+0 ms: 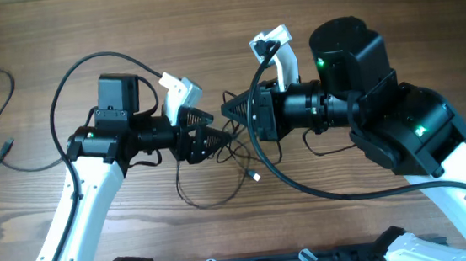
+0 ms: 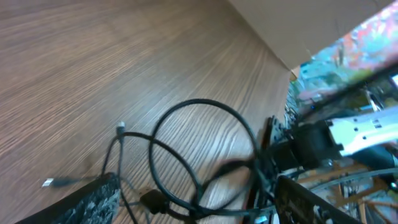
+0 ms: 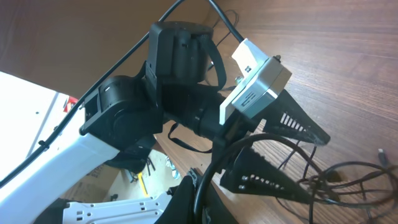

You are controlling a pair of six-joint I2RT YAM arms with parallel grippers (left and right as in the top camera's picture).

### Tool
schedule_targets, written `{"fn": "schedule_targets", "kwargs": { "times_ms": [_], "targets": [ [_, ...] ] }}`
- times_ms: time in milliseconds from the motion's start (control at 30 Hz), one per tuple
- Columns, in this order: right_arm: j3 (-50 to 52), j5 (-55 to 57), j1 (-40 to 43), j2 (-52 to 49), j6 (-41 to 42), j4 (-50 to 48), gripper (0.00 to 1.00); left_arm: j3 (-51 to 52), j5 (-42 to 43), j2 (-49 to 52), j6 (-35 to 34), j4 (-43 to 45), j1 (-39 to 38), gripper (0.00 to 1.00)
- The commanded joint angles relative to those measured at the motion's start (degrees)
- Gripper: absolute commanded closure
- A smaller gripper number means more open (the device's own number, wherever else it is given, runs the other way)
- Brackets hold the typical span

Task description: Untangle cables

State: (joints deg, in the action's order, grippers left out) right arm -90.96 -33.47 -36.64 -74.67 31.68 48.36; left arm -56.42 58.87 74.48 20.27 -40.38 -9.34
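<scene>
Jaws of the left gripper (image 1: 216, 125) stand wide by the cables (image 1: 254, 175), tangled in the air close to it; right gripper (image 1: 229, 108), above it, is closed. Best to pinch one strand only, then draw apart slowly

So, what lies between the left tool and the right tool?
A clear gap in height, the right tool being higher. Thin black cables run there and pass between the open fingers of the left tool, close to the shut right tool. The right wrist view shows it best.

White arms (image 1: 79, 211), black joints (image 1: 149, 138), perforated black left hand (image 1: 220, 125).
</scene>
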Motion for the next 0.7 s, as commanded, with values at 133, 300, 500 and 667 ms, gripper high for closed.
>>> {"fn": "schedule_targets", "kwargs": {
  "times_ms": [133, 300, 500, 667],
  "targets": [
    [-0.4, -0.9, 0.2, -0.6, -0.1, 0.2, 0.96, -0.2, 5.4, 0.2, 3.8, -0.7, 0.3, 0.20],
    [-0.4, -1.0, 0.2, -1.0, -0.2, 0.5, 0.96, -0.1, 4.1, 0.2, 3.8, -3.7, -1.1, 0.31],
    [-0.4, -1.0, 0.2, -1.0, -0.2, 0.5, 0.96, 0.0, -3.2, 0.5, 3.7, -5.6, -4.4, 0.45],
    [-0.4, -0.9, 0.2, -1.0, -0.2, 0.4, 0.96, 0.0, -3.0, 0.5, 3.8, -5.4, -7.7, 0.46]
  ]
}}
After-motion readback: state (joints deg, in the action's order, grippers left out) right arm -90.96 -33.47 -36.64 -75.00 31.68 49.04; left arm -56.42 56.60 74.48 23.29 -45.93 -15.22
